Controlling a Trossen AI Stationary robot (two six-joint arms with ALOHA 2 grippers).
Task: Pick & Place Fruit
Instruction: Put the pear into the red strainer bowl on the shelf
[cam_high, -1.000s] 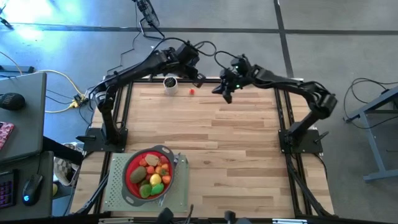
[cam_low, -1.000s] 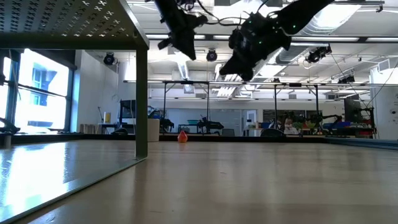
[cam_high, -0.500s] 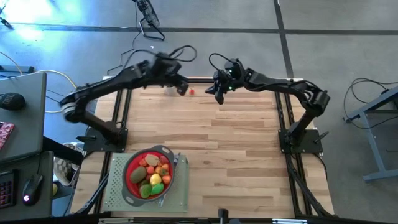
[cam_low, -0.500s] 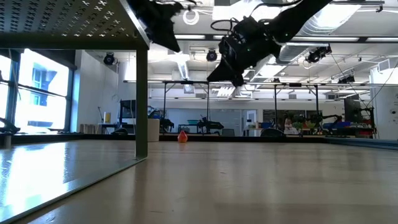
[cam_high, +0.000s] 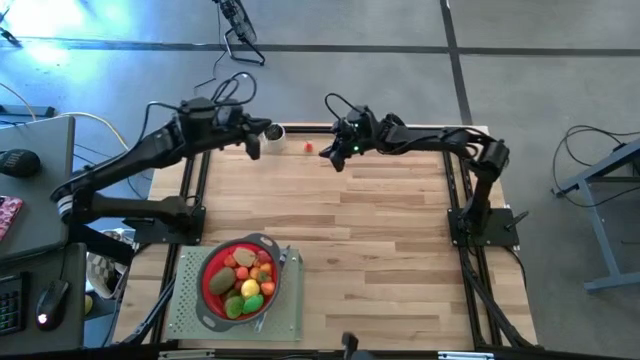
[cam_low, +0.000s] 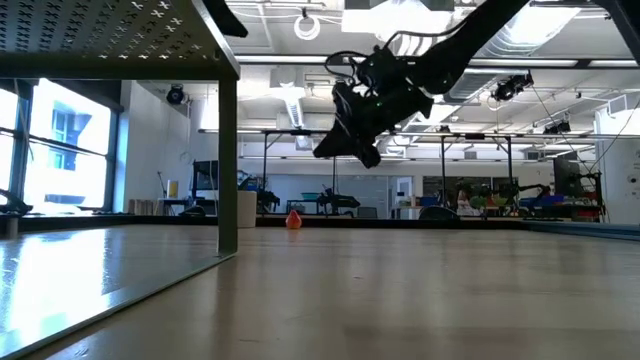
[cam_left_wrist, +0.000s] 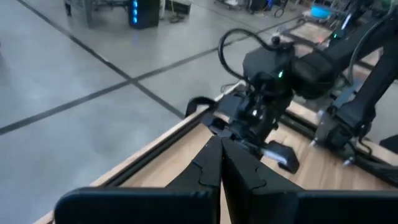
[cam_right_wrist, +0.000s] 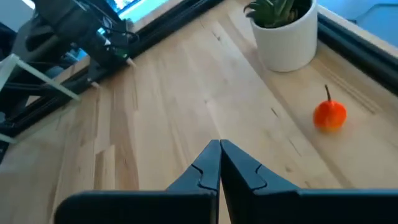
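A small red-orange fruit (cam_right_wrist: 329, 115) with a dark stem stands on the wood table near its far edge (cam_high: 308, 147), and shows far off in the low view (cam_low: 293, 219). My right gripper (cam_high: 336, 160) hangs shut in the air just right of the fruit and above the table (cam_low: 330, 150), slanting down, with nothing between its fingers (cam_right_wrist: 219, 152). My left gripper (cam_high: 254, 145) is shut and empty (cam_left_wrist: 221, 152), held high over the table's far left corner beside a white pot. More fruits fill the red strainer (cam_high: 238, 280).
A white pot (cam_right_wrist: 286, 37) with a green plant stands at the far edge left of the fruit (cam_high: 275, 135). The red strainer sits on a grey perforated tray (cam_high: 185, 300) at the near left. Bare wood table (cam_high: 380, 240) spreads over the middle and right.
My left gripper has drawn back toward the table's left edge, from beside the fruit to past the pot, staying shut. My right gripper has gone left along the far edge toward the fruit and come down, also shut. The fruit has kept still.
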